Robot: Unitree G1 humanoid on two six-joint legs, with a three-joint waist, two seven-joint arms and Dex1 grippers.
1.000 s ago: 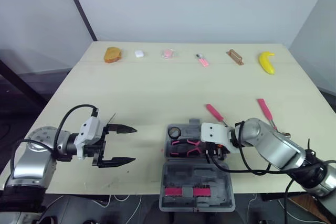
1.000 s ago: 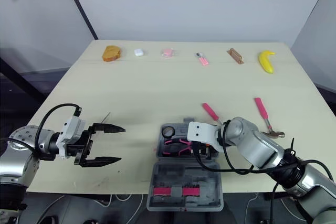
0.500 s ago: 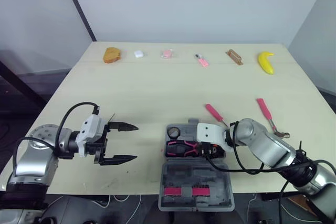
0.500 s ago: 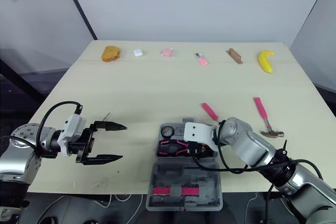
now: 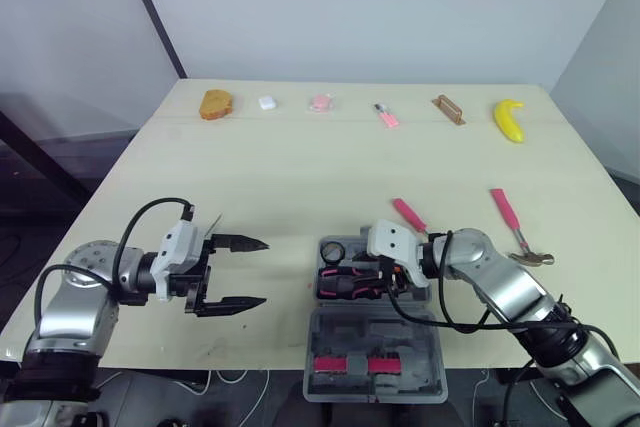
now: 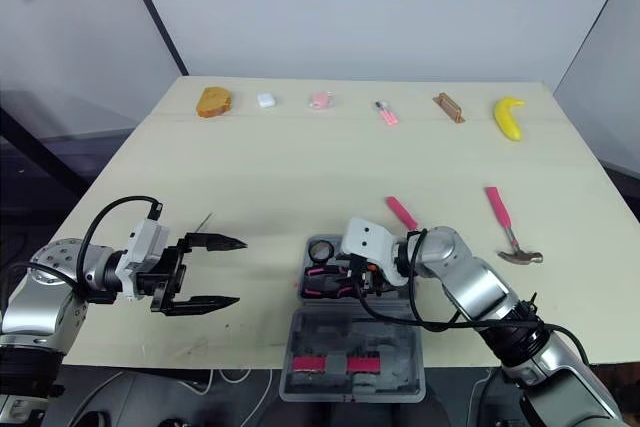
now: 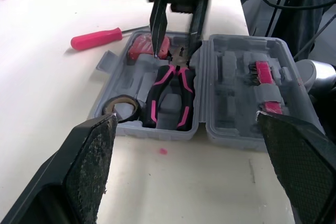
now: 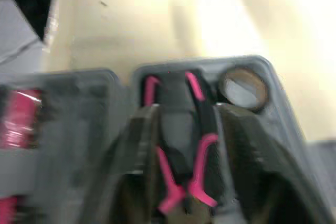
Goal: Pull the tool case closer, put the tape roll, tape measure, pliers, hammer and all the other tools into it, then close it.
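Spread wide and holding nothing, the left claw (image 5: 256, 272) hangs well above the table (image 5: 300, 177) near its front edge. It is well to the left of the tool case (image 5: 428, 345), and its fingers point toward the case. The case lies open at the front edge. Its lid is folded flat toward the robot with pink bits (image 5: 350, 364) clipped in it, and its tray lies just behind. In the tray, the tape roll (image 7: 121, 107) sits in the far left corner. The pliers (image 7: 170, 94) lie across the middle, with their black-and-pink handles toward the left claw and their head toward the right. The right claw (image 7: 175, 47) stands over the right half of the tray with its fingers parted, released and gripping nothing. Its tips are down at the pliers' head, one on either side, but I cannot tell whether they touch it. One tip is just beside a red object (image 7: 143, 45), which is partly hidden and hard to name. In the head views the right arm covers that end of the tray, and the right wrist view is smeared, showing the pink handles between the two fingers. Beyond the tray's far right corner lies a pink-handled screwdriver (image 5: 408, 215), near the tray but apart from it. The hammer (image 5: 512, 222) lies farther right, with its head toward the robot. Along the far edge sit a piece of bread (image 5: 213, 104), several small items too small to make out, and a banana (image 5: 509, 119).
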